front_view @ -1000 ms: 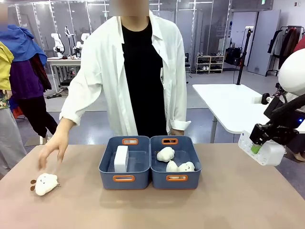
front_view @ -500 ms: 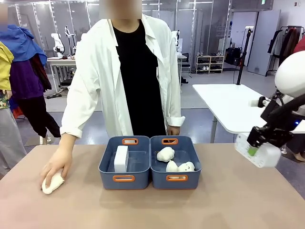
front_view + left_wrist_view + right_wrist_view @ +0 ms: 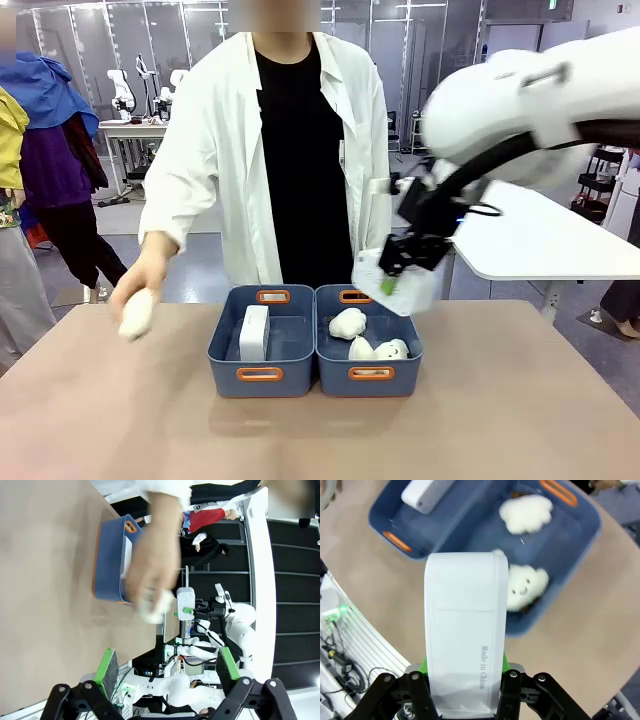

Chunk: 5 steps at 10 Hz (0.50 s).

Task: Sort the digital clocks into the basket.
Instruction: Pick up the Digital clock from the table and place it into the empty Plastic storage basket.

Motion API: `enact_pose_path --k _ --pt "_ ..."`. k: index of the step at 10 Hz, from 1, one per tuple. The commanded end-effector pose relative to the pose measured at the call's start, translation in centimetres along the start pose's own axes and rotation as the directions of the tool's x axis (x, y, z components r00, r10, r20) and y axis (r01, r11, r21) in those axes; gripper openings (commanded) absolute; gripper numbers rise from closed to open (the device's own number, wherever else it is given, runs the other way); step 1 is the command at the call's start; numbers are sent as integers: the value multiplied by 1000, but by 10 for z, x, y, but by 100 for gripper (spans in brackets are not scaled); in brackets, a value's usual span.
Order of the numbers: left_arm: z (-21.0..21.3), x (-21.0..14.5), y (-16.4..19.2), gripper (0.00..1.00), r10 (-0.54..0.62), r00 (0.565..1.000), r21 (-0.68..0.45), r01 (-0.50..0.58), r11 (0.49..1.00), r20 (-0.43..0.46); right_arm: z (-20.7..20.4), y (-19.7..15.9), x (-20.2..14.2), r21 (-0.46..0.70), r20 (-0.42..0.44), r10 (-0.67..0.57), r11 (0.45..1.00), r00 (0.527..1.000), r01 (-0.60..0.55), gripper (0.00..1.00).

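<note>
Second clock aloft, one bin short of its place.
Your right hand (image 3: 394,283) is pinching a white digital clock (image 3: 465,630) and hangs over the far rim of the right basket (image 3: 335,376), which holds plush toys (image 3: 347,323). The other clock (image 3: 254,332) stands on edge in the left basket (image 3: 228,356). You look mid-carry: next, move across until the clock is over the left basket, lower, then let go. Your left hand (image 3: 165,665) is spread, holding nothing.

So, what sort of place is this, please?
Most likely a robotics lab, not a home: a white robot arm holds a digital clock above two blue bins, a person in a white coat stands opposite, with glass partitions behind.
</note>
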<state>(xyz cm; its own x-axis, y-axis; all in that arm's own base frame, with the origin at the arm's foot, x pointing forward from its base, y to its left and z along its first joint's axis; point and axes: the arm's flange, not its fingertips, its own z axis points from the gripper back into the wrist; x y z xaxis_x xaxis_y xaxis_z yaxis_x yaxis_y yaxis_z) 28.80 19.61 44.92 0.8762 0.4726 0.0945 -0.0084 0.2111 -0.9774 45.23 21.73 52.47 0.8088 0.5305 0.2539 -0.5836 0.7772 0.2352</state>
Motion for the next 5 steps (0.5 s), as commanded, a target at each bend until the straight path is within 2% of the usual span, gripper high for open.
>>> enact_pose_path --k 1,2,3,4,5 --pt "3 -3 -3 100 1 1000 -6 -1 1000 -9 -18 3 45 -65 -17 -4 998 1000 3 51" --pt "3 -3 -3 100 1 1000 -6 -1 1000 -9 -18 5 42 -114 -17 -2 993 1000 0 51" --pt "3 -3 -3 100 1 1000 -6 -1 1000 -9 21 -26 -10 -100 55 -69 992 996 74 51" --pt "3 -3 -3 100 1 1000 -6 -1 1000 -9 83 -85 -115 -39 214 -236 968 948 249 51" --pt "3 -3 -3 100 1 1000 -6 -1 1000 -9 117 -126 -234 97 308 -395 918 865 385 51"
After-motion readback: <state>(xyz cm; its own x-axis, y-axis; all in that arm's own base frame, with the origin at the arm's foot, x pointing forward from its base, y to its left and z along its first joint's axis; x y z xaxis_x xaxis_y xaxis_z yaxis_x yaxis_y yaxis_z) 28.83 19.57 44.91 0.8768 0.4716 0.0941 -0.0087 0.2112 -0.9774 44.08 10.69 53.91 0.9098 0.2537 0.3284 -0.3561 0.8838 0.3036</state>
